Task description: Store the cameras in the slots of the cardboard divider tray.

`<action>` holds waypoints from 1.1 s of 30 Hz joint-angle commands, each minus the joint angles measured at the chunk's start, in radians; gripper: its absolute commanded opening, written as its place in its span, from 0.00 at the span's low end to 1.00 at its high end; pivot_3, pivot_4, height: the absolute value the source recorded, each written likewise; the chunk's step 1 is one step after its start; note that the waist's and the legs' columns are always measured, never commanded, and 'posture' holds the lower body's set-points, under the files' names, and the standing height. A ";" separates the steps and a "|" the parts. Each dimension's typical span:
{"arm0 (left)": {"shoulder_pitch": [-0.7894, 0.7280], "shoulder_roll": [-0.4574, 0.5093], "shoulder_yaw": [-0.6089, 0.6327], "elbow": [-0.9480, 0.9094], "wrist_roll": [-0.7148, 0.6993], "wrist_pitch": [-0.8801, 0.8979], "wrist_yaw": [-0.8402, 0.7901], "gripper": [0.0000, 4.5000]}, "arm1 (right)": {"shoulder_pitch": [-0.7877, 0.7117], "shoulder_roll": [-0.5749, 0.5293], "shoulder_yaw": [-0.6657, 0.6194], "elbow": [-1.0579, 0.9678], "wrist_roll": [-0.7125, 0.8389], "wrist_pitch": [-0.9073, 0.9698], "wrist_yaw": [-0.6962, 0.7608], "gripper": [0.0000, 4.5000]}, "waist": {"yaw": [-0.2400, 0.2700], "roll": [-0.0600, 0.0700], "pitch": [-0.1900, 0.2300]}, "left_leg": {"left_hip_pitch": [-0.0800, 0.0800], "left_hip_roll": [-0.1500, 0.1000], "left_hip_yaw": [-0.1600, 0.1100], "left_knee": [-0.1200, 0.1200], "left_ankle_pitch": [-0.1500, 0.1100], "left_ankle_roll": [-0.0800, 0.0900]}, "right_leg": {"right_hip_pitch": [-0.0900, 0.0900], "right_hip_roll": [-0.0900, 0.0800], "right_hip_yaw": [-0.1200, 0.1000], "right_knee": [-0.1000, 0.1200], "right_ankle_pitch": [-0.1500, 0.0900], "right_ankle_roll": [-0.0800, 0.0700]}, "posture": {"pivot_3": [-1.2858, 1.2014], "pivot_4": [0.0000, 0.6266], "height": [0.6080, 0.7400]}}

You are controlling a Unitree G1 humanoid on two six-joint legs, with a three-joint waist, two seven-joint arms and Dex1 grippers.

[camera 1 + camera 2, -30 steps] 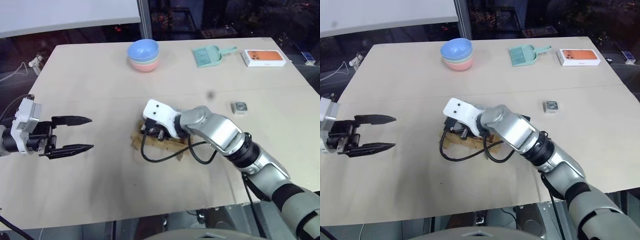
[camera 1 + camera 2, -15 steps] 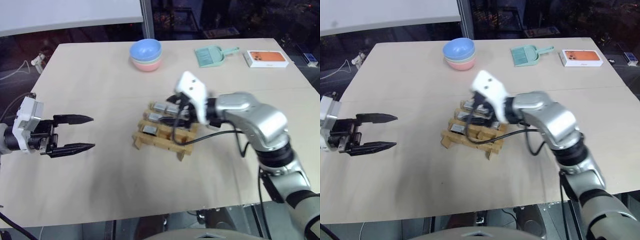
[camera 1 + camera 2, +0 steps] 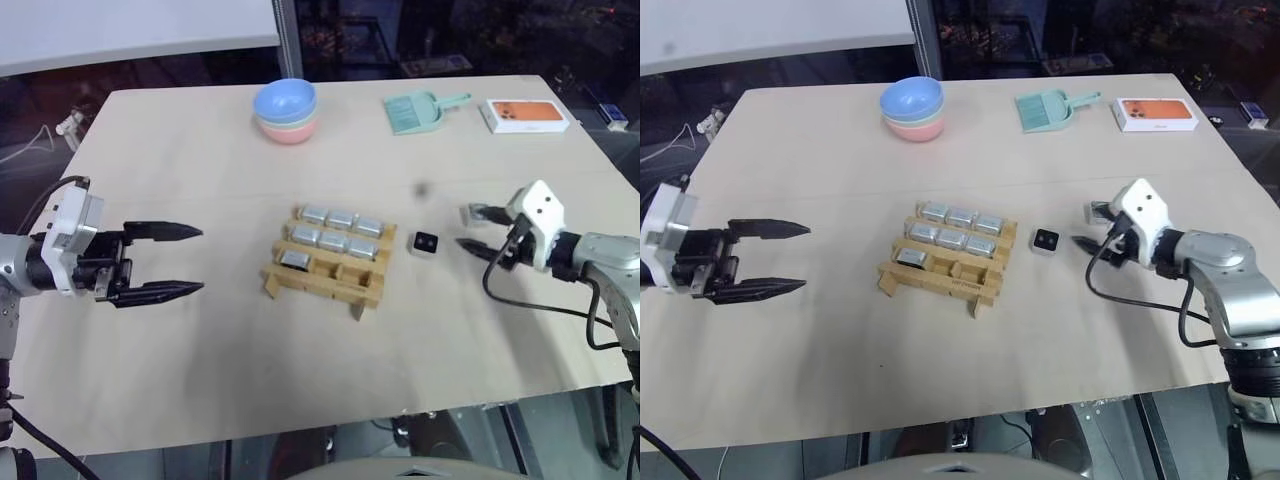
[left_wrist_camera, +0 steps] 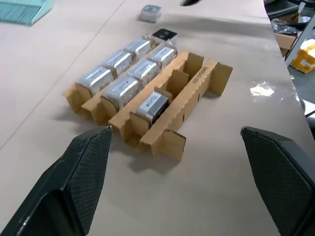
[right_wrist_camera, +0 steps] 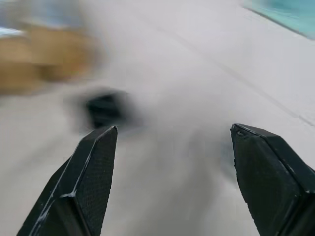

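Nearest, the left hand (image 3: 165, 262) hovers over the pale wooden table (image 3: 200, 380) with its two black fingers spread apart, holding nothing, pointing toward the tray. In the middle of the table sits the tan-brown cardboard divider tray (image 3: 322, 288). Seven small silver-grey box cameras (image 3: 326, 240) lie in its slots: three in the far row, three in the middle row and one in the near row. Just beside the tray's right end lies a small camera with a black lens face up (image 3: 425, 242), loose on the table. Past it, the right hand (image 3: 478, 230) has its fingers parted and grips nothing. Farther back stand stacked blue, green and pink bowls (image 3: 286, 109), a teal dustpan-like tray (image 3: 414, 112) and a white-and-orange flat phone box (image 3: 526, 115).
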 commanded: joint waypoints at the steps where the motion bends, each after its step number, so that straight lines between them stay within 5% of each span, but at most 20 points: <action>1: -0.026 -0.001 -0.006 -0.009 -0.001 -0.004 -0.005 0.97 | -0.047 0.060 -0.038 0.097 -0.058 -0.051 -0.147 0.81 | -0.001 0.000 0.000 | 0.000 0.000 0.000 0.000 0.000 0.000 | 0.000 0.000 0.000 0.000 0.000 0.000 | 0.52 0.24 1.00; 9: -0.041 0.005 -0.020 -0.002 -0.003 -0.007 -0.005 0.97 | -0.108 0.252 -0.067 0.239 -0.050 -0.083 -0.317 0.81 | -0.003 0.000 0.001 | -0.001 0.001 -0.001 -0.001 0.000 0.000 | -0.001 0.002 0.001 0.000 0.001 0.001 | 0.52 0.24 1.00; 33: -0.056 0.017 -0.020 0.012 -0.001 -0.005 -0.005 0.97 | -0.104 0.329 -0.048 0.251 -0.052 -0.064 -0.368 0.81 | -0.003 0.000 0.001 | -0.001 0.000 -0.002 -0.001 0.000 0.000 | -0.001 0.001 0.002 0.000 0.002 0.002 | 0.52 0.24 1.00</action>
